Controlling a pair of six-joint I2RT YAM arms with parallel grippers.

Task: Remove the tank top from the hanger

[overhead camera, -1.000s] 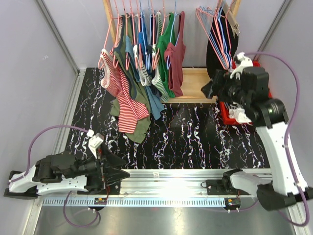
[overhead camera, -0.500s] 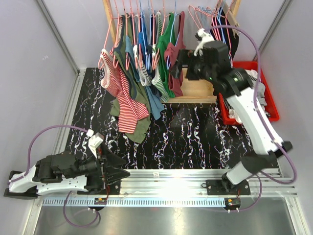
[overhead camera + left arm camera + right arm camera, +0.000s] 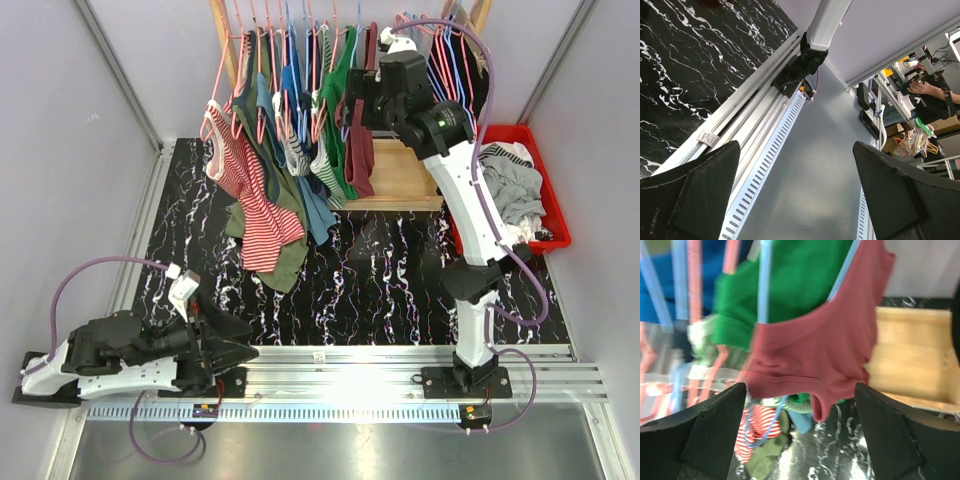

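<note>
**Task item.** The maroon tank top (image 3: 358, 140) hangs on a light-blue hanger (image 3: 841, 277) at the right end of the row of clothes (image 3: 285, 130) on the rack, above the wooden base (image 3: 400, 172). A green garment (image 3: 790, 280) hangs just behind it.

**Right arm.** The arm is raised to rack height. The right fingers (image 3: 710, 435) are spread wide and grip nothing. In the wrist view the tank top fills the gap between them, but contact cannot be confirmed.

**Left arm.** The arm lies low at the near edge of the black marbled tabletop (image 3: 380, 280). The left fingers (image 3: 700, 200) are spread wide and empty, above the metal rail (image 3: 755, 130).

**Other.** A red bin (image 3: 556, 238) holding clothes sits to the right of the rack.
</note>
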